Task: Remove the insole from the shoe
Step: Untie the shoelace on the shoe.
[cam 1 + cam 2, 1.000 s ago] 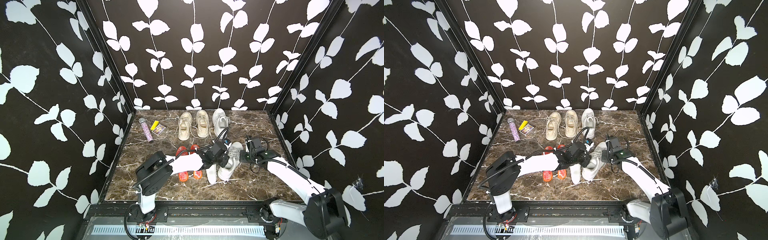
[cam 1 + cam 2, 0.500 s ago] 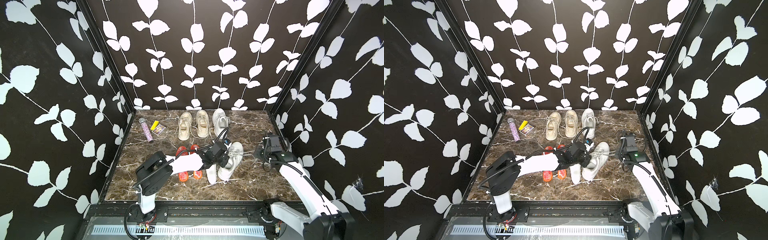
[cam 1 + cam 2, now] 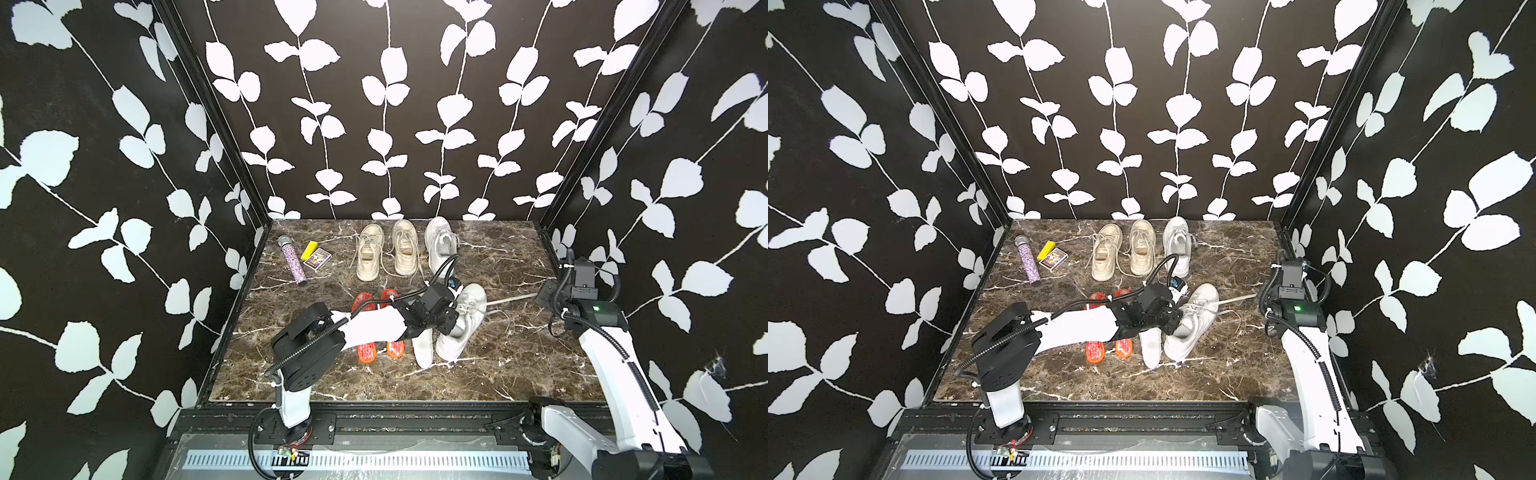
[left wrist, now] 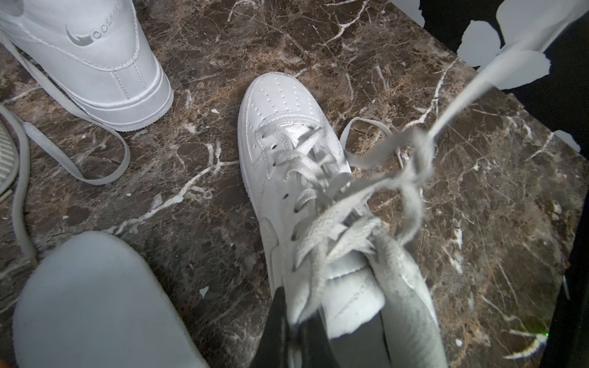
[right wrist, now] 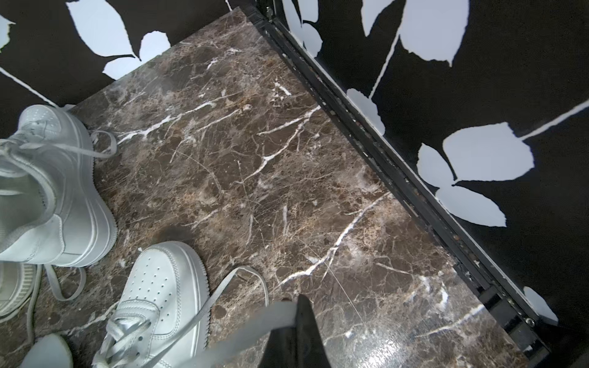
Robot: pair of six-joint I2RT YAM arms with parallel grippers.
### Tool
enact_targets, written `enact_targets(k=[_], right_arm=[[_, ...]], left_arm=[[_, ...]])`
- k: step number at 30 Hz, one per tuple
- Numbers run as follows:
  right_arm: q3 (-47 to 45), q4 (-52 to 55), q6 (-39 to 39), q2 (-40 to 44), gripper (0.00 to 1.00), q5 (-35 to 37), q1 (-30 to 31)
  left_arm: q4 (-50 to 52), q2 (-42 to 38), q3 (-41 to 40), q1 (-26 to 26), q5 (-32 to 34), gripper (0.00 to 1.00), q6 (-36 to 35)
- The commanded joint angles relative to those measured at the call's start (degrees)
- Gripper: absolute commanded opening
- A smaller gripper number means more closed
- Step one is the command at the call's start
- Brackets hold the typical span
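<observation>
Four shoes [image 3: 368, 257], three insoles [image 3: 422, 351], left tool [image 3: 449, 326] seemingly pinching white shoe [image 3: 468, 309], right tool [image 5: 296, 315] pinching lace [image 5: 242, 334].

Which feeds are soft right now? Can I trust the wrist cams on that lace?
Left wrist: shoe toe sharp, lace blurs toward the lens, insole soft. Right wrist: lace smeared close up, marble sharp with mild glare. Both top views: even light, crisp.

Marble tbl [image 3: 519, 353], 4 sneakers [image 3: 405, 249], 2 red insoles [image 3: 368, 353], 1 white insole [image 3: 423, 351], mic [image 3: 294, 259]
</observation>
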State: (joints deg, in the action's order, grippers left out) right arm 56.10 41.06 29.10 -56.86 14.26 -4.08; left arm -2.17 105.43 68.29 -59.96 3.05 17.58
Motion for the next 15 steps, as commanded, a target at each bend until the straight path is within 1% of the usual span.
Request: enact_targets(k=[1, 4, 8, 9, 10, 11, 12, 13, 15], right_arm=[[1.2, 1.0, 0.4, 0.6, 0.0, 1.1, -1.6], [1.5, 0.8, 0.5, 0.9, 0.0, 0.9, -3.1], [0.9, -0.7, -1.3, 0.7, 0.0, -4.7, -3.3], [0.7, -0.4, -1.9, 0.5, 0.0, -4.6, -3.2], [0.0, -0.2, -2.1, 0.7, 0.05, -3.3, -3.0], [-0.8, -0.1, -2.4, 1.0, 0.14, -1.7, -3.0], [-1.3, 0.1, -2.6, 1.5, 0.25, -0.8, -3.0], [-1.7, 0.1, -2.8, 1.9, 0.33, -0.9, -3.0], [-2.2, -0.1, -3.1, 2.9, 0.45, -2.9, -2.7]], left_arm=[[0.4, -1.8, -1.3, 0.3, 0.9, 0.0, 1.0], [0.4, -1.9, -1.5, 0.3, 1.2, 0.0, 1.0], [0.3, -2.1, -1.7, 0.3, 0.9, 0.0, 1.2], [0.2, -2.2, -1.7, 0.3, 0.8, 0.0, 1.2], [0.0, -2.1, -1.8, 0.3, 0.7, 0.0, 1.2], [0.0, -2.1, -1.8, 0.3, 0.5, 0.0, 1.1], [-0.1, -2.1, -1.7, 0.3, 0.5, 0.0, 1.1], [-0.1, -2.1, -1.7, 0.3, 0.3, 0.0, 1.0], [-0.2, -1.9, -1.5, 0.3, 0.0, 0.0, 1.0]])
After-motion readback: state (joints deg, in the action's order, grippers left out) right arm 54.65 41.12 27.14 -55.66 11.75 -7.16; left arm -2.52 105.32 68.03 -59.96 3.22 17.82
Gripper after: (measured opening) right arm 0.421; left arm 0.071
